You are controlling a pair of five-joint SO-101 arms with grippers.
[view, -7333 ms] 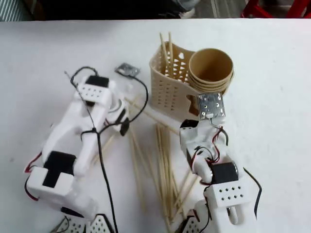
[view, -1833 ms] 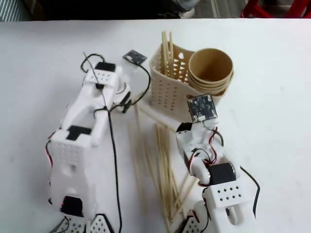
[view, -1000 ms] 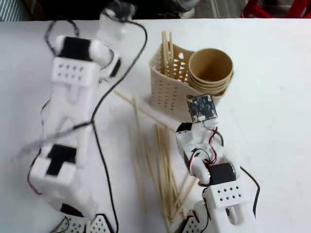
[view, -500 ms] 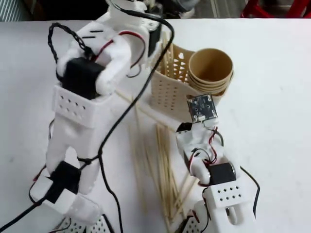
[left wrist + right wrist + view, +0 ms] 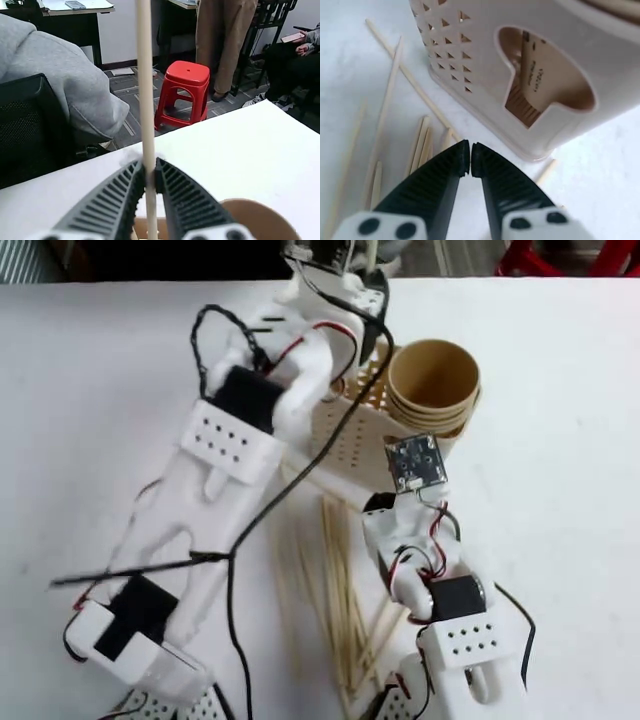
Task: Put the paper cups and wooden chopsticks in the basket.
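Note:
My left gripper (image 5: 148,172) is shut on a wooden chopstick (image 5: 145,75), which it holds upright. In the high view that gripper (image 5: 368,290) hangs over the far rim of the cream basket (image 5: 345,435). A stack of paper cups (image 5: 433,380) stands in the basket's right half, and its rim (image 5: 260,212) shows below the left gripper. Several chopsticks (image 5: 340,580) lie loose on the table in front of the basket. My right gripper (image 5: 470,157) is shut with nothing in it, low over the table by the basket's handle hole (image 5: 540,80).
The right arm (image 5: 445,600) lies along the table just right of the loose chopsticks (image 5: 395,65). The left arm (image 5: 230,440) stretches diagonally across the table's left half, with its black cable trailing. A red stool (image 5: 182,90) stands beyond the table's far edge.
The left arm has risen from the table left of the basket and swung over the basket's far rim with a chopstick in its gripper. The right arm has shifted slightly.

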